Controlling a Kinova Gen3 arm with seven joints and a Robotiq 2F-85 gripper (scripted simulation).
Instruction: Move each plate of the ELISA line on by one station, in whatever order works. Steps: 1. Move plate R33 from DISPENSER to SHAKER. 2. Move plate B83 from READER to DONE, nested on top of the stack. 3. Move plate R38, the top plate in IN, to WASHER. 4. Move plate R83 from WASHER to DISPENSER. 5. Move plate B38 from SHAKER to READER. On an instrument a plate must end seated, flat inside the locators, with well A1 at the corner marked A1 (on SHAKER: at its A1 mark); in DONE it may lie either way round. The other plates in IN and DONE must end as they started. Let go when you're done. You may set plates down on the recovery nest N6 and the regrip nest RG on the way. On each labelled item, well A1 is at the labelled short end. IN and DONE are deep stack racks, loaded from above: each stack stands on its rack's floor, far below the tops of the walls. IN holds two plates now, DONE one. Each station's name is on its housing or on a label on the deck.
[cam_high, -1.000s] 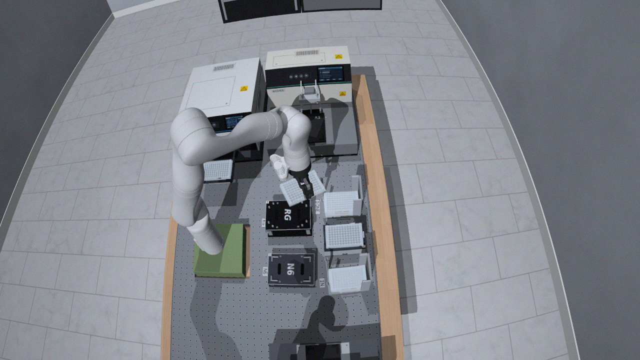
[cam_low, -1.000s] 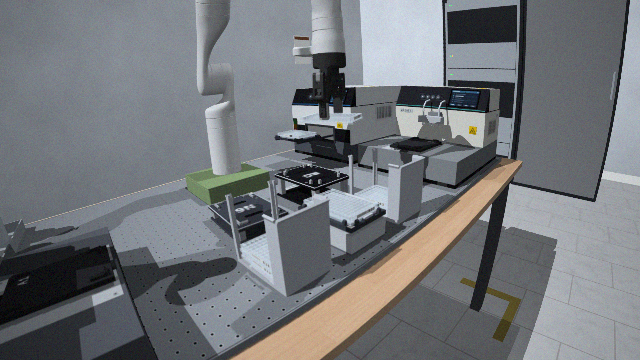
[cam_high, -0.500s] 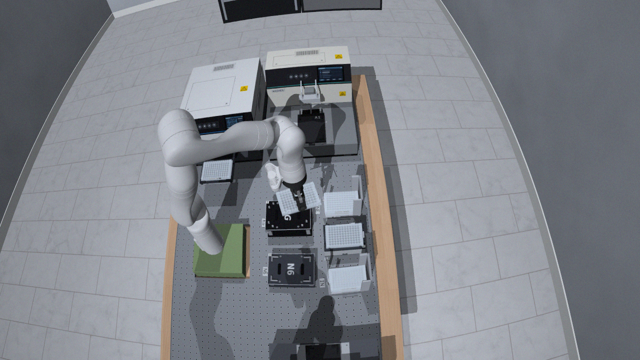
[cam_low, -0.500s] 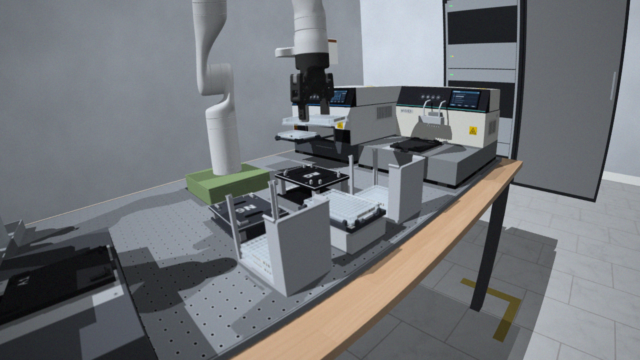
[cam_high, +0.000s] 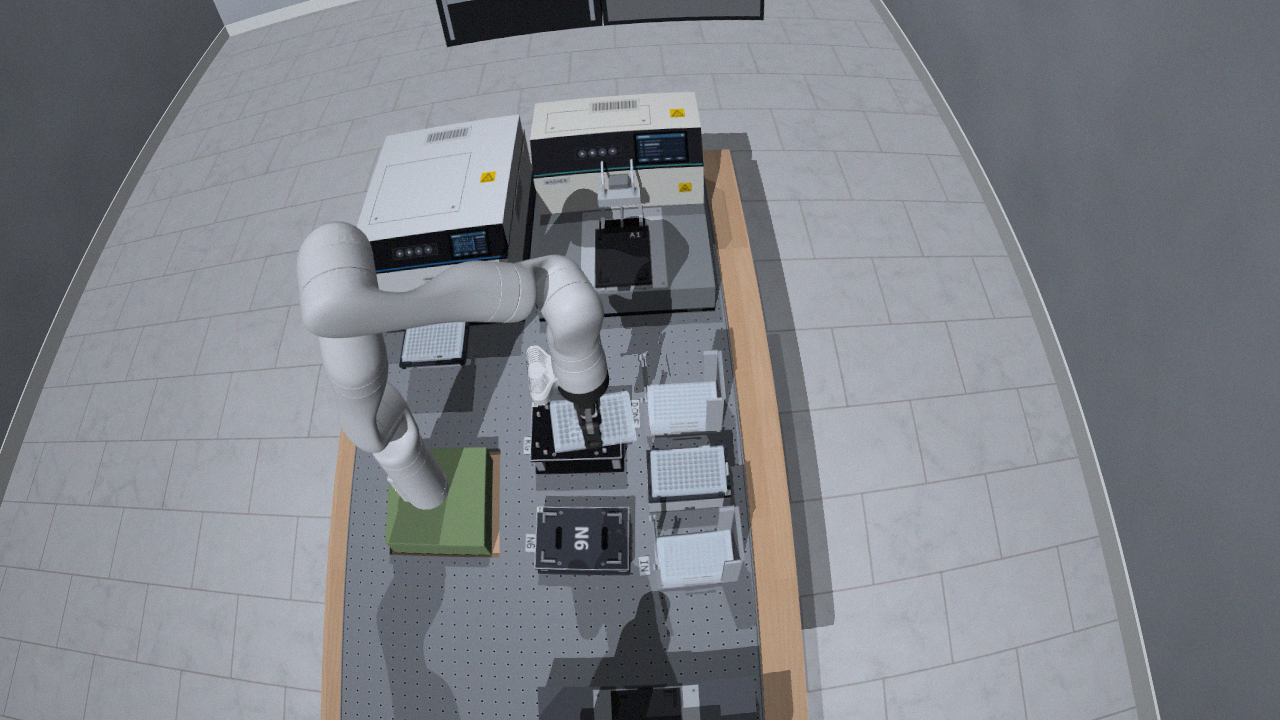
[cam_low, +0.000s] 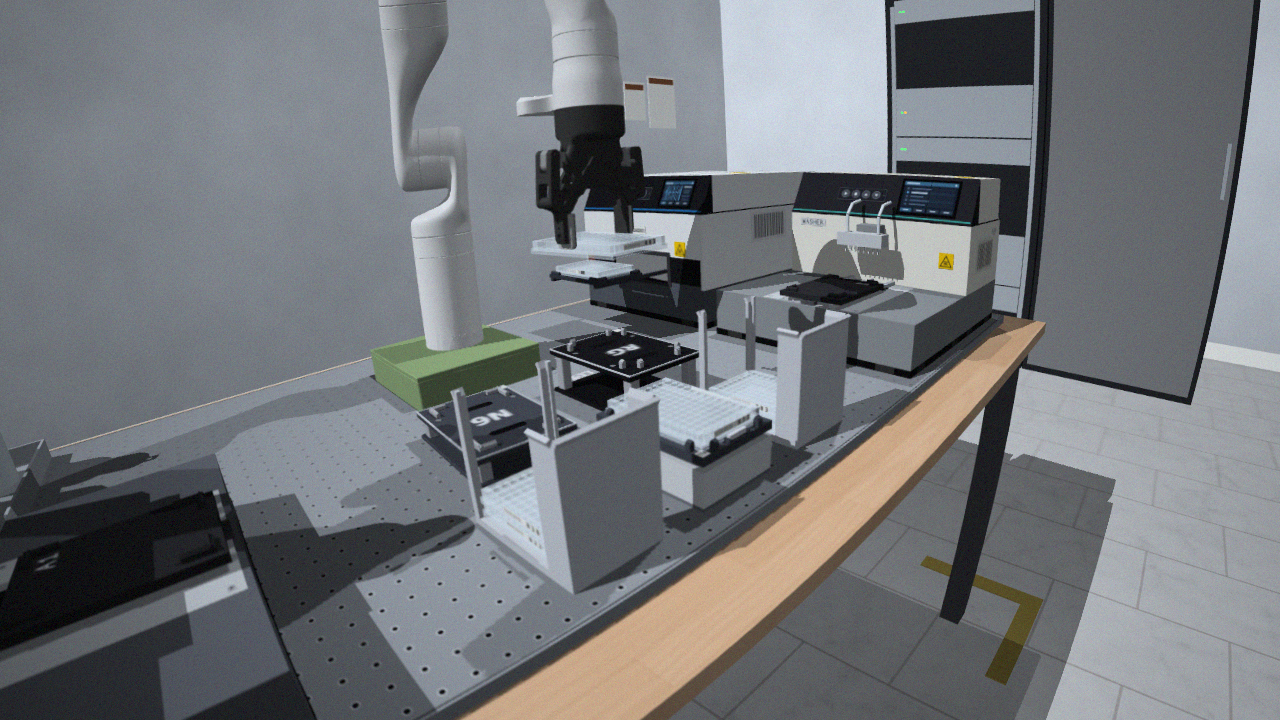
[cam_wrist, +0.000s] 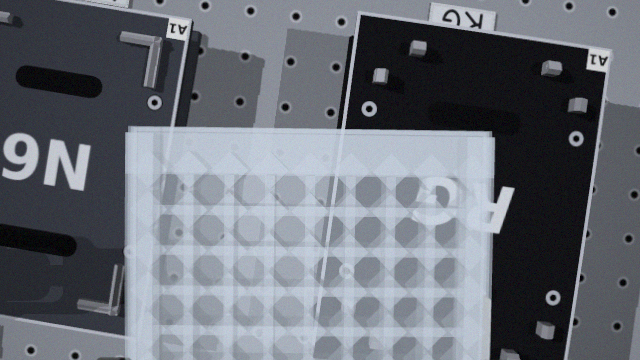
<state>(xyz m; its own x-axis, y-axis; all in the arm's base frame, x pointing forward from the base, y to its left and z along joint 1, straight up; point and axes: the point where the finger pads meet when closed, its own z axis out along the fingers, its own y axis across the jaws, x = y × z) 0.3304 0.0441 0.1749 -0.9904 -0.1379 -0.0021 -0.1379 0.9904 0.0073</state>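
Gripper (cam_low: 592, 234) pointing straight down, fingers spread wide and clamped across a clear well plate (cam_low: 597, 243). Plate held level, well above the deck.

Largest to smallest:
- Wood-edged table (cam_low: 805, 528) with perforated deck (cam_high: 465, 626).
- Two benchtop instruments at the far end: washer (cam_high: 617, 143) with a black nest (cam_high: 622, 255) marked A1 in front, and a second box (cam_high: 438, 179) beside it with a plate on its pull-out tray (cam_high: 433, 342).
- White arm (cam_high: 358, 358) on a green base (cam_high: 465, 510), elbow bent over the deck.
- Two walled stack racks by the wooden edge, one labelled DONE (cam_high: 713, 385) and one labelled IN (cam_high: 735, 537), each with a plate low inside. Another plate (cam_high: 687, 471) on a low station between them.
- Black nest RG (cam_wrist: 540, 200), with small locator blocks and an A1 corner tag.
- Dark nest N6 (cam_wrist: 60, 125) just beside it, with L-shaped corner locators and its own A1 tag.
- Held plate (cam_high: 563, 425): from above, hanging over RG and covering most of it. Wrist view: plate (cam_wrist: 310, 240) overlapping RG's inner side and the strip of deck toward N6, edges close to square with both nests. Plate label not readable.
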